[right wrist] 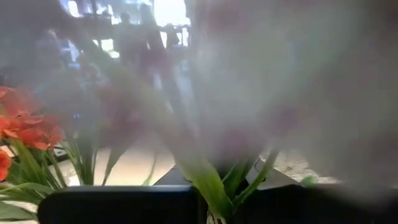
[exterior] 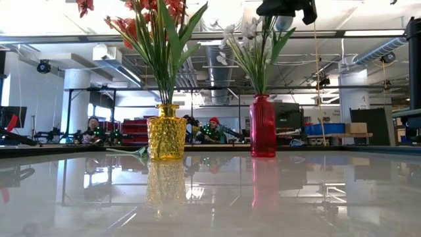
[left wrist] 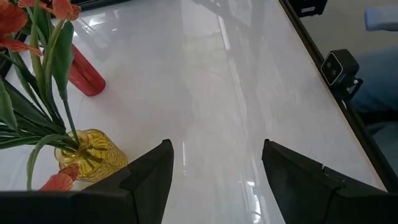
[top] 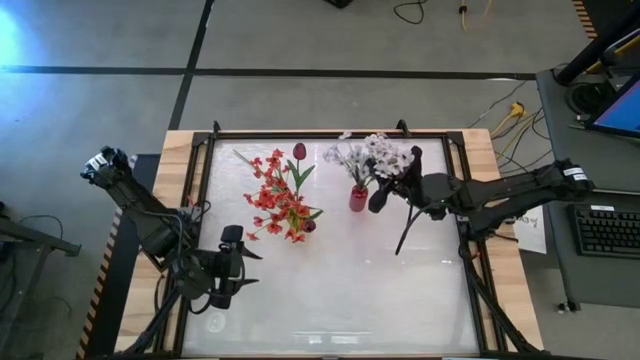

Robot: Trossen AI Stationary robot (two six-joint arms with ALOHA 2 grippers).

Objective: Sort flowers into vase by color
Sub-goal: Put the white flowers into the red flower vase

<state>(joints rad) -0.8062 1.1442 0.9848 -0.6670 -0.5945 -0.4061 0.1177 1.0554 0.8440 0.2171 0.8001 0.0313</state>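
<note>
Seating a white spray in the red vase

My right gripper hangs over the red vase, among the white flowers; blossoms smother my wrist view, so I cannot tell whether my fingers grip a stem. I judge I should lower straight, release only once the stem sits, then lift clear without dragging blooms. The red-orange flowers fill the yellow vase; my left gripper waits spread apart, holding nothing.
</note>
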